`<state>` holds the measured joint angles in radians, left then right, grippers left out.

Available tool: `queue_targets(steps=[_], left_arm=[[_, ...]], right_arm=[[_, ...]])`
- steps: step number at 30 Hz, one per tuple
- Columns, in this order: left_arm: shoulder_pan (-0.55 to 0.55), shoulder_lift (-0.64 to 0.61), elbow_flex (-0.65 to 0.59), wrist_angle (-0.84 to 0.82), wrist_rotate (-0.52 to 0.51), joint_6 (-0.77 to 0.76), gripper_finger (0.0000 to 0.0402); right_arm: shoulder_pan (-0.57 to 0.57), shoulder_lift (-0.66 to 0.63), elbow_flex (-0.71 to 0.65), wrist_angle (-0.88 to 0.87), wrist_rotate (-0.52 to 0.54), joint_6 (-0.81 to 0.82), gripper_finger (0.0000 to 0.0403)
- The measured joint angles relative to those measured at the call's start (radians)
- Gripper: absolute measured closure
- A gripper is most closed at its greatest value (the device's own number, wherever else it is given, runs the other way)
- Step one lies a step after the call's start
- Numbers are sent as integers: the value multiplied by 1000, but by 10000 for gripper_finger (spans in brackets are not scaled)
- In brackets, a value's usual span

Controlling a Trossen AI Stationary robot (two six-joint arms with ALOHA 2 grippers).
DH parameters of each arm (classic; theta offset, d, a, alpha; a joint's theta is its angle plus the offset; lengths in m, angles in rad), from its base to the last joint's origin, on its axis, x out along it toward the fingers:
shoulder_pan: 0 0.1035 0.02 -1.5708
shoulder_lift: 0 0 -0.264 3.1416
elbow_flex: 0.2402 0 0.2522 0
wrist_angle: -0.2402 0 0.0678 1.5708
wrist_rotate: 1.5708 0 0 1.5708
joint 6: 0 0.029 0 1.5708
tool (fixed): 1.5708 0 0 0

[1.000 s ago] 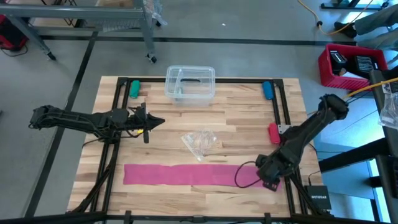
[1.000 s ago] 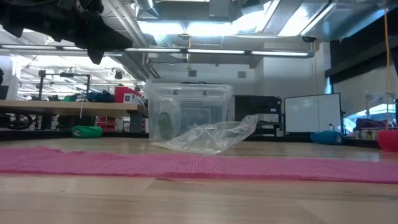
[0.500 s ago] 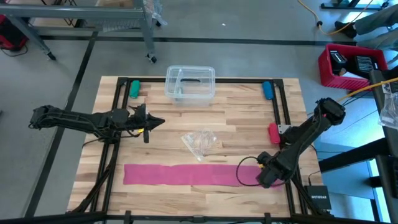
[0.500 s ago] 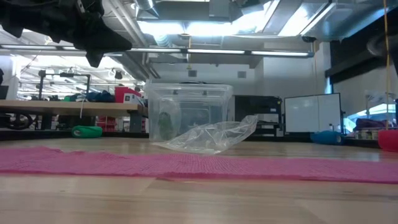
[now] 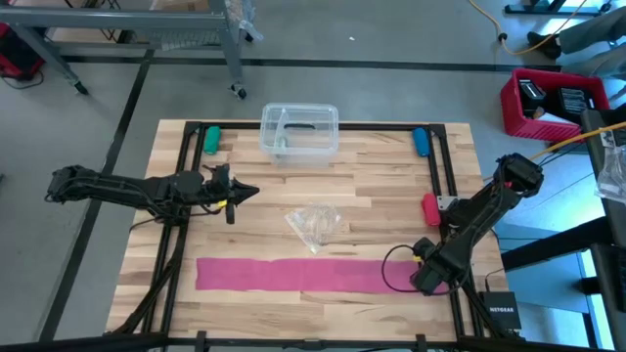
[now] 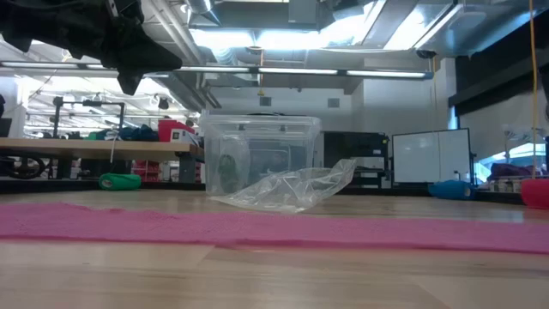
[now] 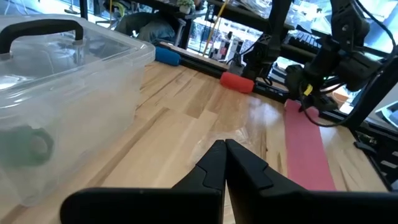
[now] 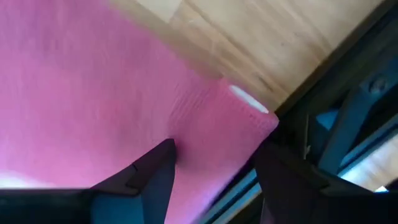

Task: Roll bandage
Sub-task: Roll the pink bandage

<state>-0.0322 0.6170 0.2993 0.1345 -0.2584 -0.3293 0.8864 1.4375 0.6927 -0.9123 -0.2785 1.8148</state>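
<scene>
A long pink elastic fabric bandage lies flat along the near side of the pale wooden slatted surface, seen from above as a strip running left to right. The right gripper sits low at the strip's right end, by the black frame rail at the surface's right edge. Only the right wrist view shows what the overhead camera hides: the bandage's end is turned into a small pink roll with a pale core, sitting between the two dark fingers, which stand spread on either side of it; whether they press it cannot be told.

The left gripper hangs over the left middle of the surface, well apart from the bandage. Its wrist view shows the fingers pressed together, holding nothing.

A crumpled clear plastic wrapper lies mid-surface, just beyond the strip. A clear plastic lidded box stands at the far edge; the left wrist view reveals its dark handle and something green inside. The low view shows the strip as a pink band in front of wrapper and box. A small red stubby object rests near the right rail.
</scene>
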Motion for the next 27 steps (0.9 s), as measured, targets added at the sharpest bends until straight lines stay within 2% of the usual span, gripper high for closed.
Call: queue_targets(steps=[4,8,16,21,27], left_arm=[[0,0,0,-4,0,-10,400],[0,0,0,-19,0,-7,400],[0,-1,0,-18,0,-5,400],[-1,-2,4,44,0,21,400],[0,7,139,20,0,159,400]], right_arm=[[0,1,-35,125,32,-5,187],[0,1,-46,140,35,-19,193],[-3,1,-22,101,62,-120,269],[-3,-1,85,-29,143,-214,284],[-16,-1,331,-264,342,-437,286]])
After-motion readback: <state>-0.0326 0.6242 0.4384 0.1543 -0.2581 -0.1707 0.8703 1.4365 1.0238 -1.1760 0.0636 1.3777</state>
